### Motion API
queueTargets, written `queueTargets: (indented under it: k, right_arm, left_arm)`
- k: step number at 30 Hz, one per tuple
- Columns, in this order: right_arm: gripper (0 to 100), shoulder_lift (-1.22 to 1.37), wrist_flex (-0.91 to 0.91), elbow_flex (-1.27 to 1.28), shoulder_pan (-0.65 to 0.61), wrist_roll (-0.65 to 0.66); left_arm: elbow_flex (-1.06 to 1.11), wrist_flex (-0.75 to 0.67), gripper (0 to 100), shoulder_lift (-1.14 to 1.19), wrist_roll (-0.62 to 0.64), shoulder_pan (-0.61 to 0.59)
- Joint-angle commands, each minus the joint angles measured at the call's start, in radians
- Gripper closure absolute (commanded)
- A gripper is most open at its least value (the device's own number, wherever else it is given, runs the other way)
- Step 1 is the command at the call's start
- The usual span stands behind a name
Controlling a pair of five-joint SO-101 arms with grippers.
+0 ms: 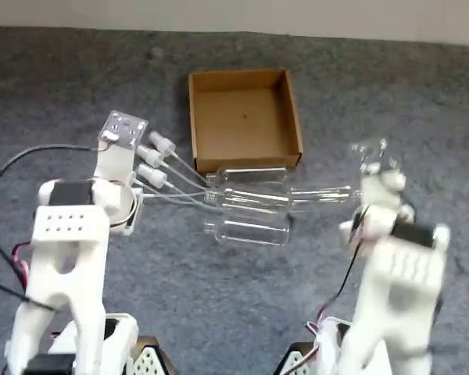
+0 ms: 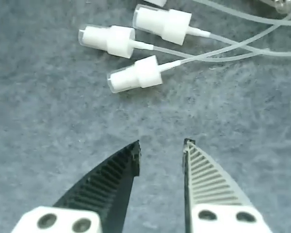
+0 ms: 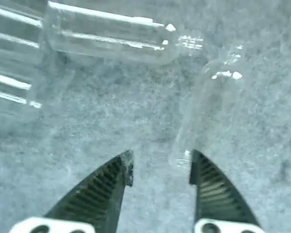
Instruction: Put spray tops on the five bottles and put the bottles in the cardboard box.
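grey carpet (image 2: 39,121) under left pincer (image 2: 162,143), right pincer (image 3: 161,160), both narrowly parted; spray tops (image 2: 136,75), bottles (image 3: 106,31) just beyond

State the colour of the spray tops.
White; the spray tops show best in the left wrist view.

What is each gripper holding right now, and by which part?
Nothing. The left gripper and the right gripper are both open, their fingers closed on nothing.

Grey felt-like mat (image 1: 219,312) spreads out under the left gripper (image 2: 162,143) and the right gripper (image 3: 162,154) alike; a pale strip (image 1: 234,14) runs along, well beyond both of them.
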Motion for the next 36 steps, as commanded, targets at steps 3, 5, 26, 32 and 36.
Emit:
queueTargets:
  k: [3, 5, 26, 32, 36]
  right_arm:
    - [77.4, 0.521, 0.094, -0.504, 0.122, 0.112]
    - [77.2, 0.67, 0.134, -0.633, 0.136, 0.114]
    - [77.6, 1.227, 0.26, -1.067, 0.099, -0.028]
    - [87.8, 1.279, 0.26, -1.067, 0.096, -0.071]
    - [83.5, 1.33, 0.26, -1.067, 0.097, -0.071]
  left_arm:
    - [-0.197, -0.021, 89, 0.125, 0.261, 0.033]
    - [-0.229, -0.057, 89, 0.165, 0.362, 0.033]
    - [-0.232, -0.167, 83, 0.323, 0.623, -0.062]
    - [-0.189, -0.173, 83, 0.321, 0.694, -0.062]
    - [-0.163, -0.173, 83, 0.321, 0.747, -0.076]
